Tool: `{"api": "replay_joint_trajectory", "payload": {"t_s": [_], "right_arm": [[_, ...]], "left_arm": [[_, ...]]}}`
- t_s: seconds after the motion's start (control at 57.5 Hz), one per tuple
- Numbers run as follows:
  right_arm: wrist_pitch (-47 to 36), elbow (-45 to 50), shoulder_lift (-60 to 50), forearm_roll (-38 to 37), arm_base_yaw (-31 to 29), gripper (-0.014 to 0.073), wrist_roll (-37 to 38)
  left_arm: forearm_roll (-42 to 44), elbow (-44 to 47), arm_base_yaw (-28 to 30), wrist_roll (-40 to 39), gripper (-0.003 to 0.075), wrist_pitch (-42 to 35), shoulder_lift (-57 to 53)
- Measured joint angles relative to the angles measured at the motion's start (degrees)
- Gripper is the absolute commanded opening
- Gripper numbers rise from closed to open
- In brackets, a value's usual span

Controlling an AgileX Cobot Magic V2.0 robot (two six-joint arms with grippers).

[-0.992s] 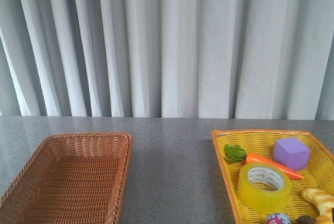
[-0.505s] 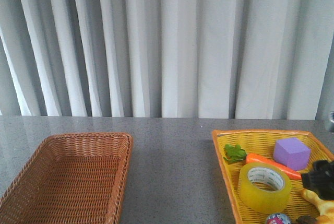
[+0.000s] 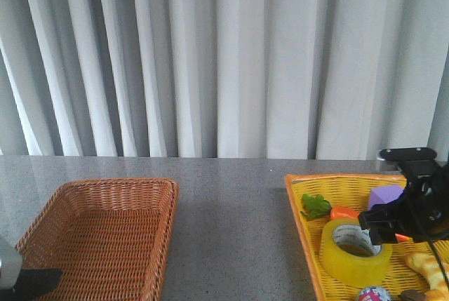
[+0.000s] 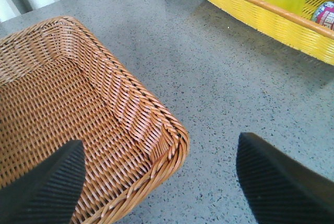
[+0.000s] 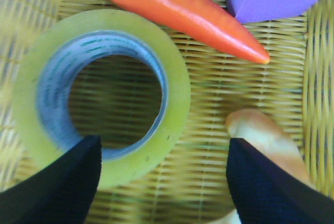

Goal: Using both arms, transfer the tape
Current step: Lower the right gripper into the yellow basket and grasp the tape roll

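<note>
— So, what lies in front of you, biggest things first?

— Widest of all is the grey speckled table (image 3: 231, 196), with pale curtains (image 3: 210, 55) hanging at its far edge. On its left sits a brown wicker basket (image 3: 98, 238); on its right, a yellow wicker tray (image 3: 302, 210). The two are well apart, with bare table between them.

— And your arms?

— My right gripper (image 3: 382, 222) hangs over the yellow tray, right above the tape. My left gripper (image 4: 162, 182) is at the near left, over the near right corner of the brown basket.

— How do the claws stand?

— Both are spread wide. In the right wrist view my right fingers (image 5: 276, 187) stand apart, one over the tape's rim and the other beside a pale bread-like piece (image 5: 261, 140). They pinch nothing. My left fingers (image 4: 282, 182) are likewise apart, one over the basket's weave, one over bare table.

— Where is the tape?

— The tape (image 3: 354, 252) lies flat in the yellow tray, hole upward, toward the tray's near left part. It is a yellow translucent roll with a white printed core.

— What keeps it company?

— A purple block (image 3: 384, 196) sits on the far side of the tray. An orange carrot (image 5: 182, 12) lies between the block and the tape, just beside the roll's far edge. A small green leafy piece (image 3: 316, 206) lies at the far left of the tray, near the carrot's thick end.
</note>
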Motion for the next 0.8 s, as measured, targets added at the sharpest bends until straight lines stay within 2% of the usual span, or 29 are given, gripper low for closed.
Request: {"api": "replay_joint_trajectory", "payload": {"t_s": [0.261,0.383,0.592,0.679,0.801], "right_arm": [[3.4,-8.8,10.2,-0.7,0.0,0.0438,0.1],[5.7,-12.5,13.6,-0.6,0.0,0.0356,0.2],[9.1,-16.0,16.4,-0.2,0.0,0.0162,0.2],[9.5,-16.2,16.4,-0.1,0.0,0.0118,0.2],[9.6,-16.2,16.4,0.0,0.0,0.0109,0.2]], "left_arm": [[0.0,0.0,0.0,0.0,0.0580,-0.1,0.4],[0.0,0.0,0.0,0.0,0.0580,-0.1,0.4],[0.0,0.0,0.0,0.0,0.0580,-0.1,0.4],[0.0,0.0,0.0,0.0,0.0580,-0.1,0.4],[0.0,0.0,0.0,0.0,0.0580,-0.1,0.4]]}}
